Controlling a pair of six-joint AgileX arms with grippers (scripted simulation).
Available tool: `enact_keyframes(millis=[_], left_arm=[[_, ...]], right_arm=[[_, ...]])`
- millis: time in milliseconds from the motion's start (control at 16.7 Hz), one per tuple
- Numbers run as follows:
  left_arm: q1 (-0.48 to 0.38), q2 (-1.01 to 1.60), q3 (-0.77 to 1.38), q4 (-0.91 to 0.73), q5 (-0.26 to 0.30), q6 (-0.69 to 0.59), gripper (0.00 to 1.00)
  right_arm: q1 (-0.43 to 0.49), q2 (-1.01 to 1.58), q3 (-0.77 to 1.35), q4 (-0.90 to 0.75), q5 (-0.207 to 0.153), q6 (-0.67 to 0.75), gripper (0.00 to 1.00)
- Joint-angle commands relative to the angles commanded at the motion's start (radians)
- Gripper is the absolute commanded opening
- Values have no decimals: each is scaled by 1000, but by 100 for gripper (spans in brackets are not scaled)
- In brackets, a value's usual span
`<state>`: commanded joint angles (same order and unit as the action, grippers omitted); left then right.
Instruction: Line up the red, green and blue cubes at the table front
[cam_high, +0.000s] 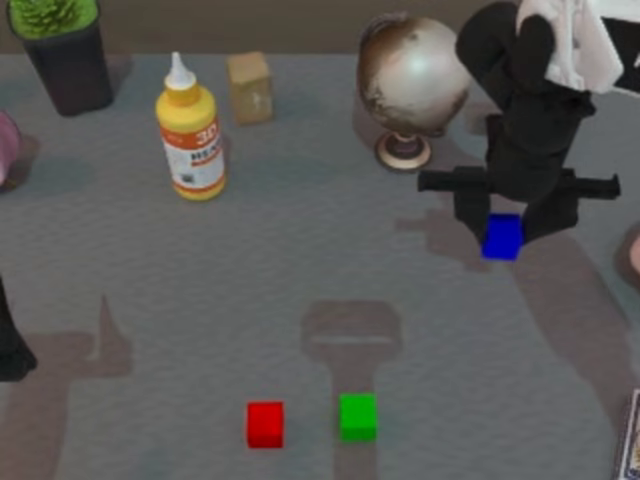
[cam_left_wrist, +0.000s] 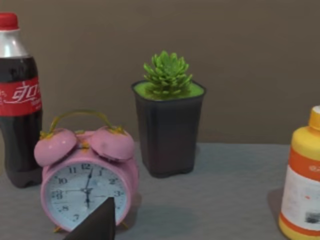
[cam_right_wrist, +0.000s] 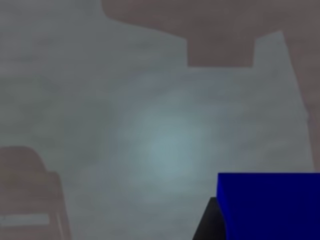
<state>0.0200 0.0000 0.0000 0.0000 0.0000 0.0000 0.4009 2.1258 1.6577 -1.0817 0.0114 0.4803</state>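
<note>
My right gripper (cam_high: 502, 228) is shut on the blue cube (cam_high: 502, 238) at the right of the table (cam_high: 300, 250), below the globe. The right wrist view shows the blue cube (cam_right_wrist: 270, 205) close up, with one dark finger (cam_right_wrist: 210, 226) against its side and its shadow on the cloth beneath. Near the table front, left of centre, sits the red cube (cam_high: 265, 424), and the green cube (cam_high: 357, 416) lies just right of it with a small gap. My left arm (cam_high: 8, 350) is parked at the left edge, with one finger (cam_left_wrist: 97, 225) showing and nothing beside it.
Along the back stand a potted succulent (cam_high: 65, 50), a yellow bottle (cam_high: 190, 135), a tan block (cam_high: 250, 88) and a globe (cam_high: 412, 85). A pink alarm clock (cam_left_wrist: 85, 185) and a cola bottle (cam_left_wrist: 17, 100) are at the far left. A flat printed item (cam_high: 632, 445) lies at the front right edge.
</note>
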Motion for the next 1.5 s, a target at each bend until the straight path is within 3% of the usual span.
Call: enact_keyframes(millis=[360,540,960,1500], left_arm=[[0,0,0,0,0,0,100],[0,0,0,0,0,0,100],[0,0,0,0,0,0,100],[0,0,0,0,0,0,100]], right_arm=[[276,-269,-379,80,0,220,0],[359,-351,-467,107,1,287,0],[364,-349,-485,124,1,293,0],[370,-233,-623,384,2,298,0]])
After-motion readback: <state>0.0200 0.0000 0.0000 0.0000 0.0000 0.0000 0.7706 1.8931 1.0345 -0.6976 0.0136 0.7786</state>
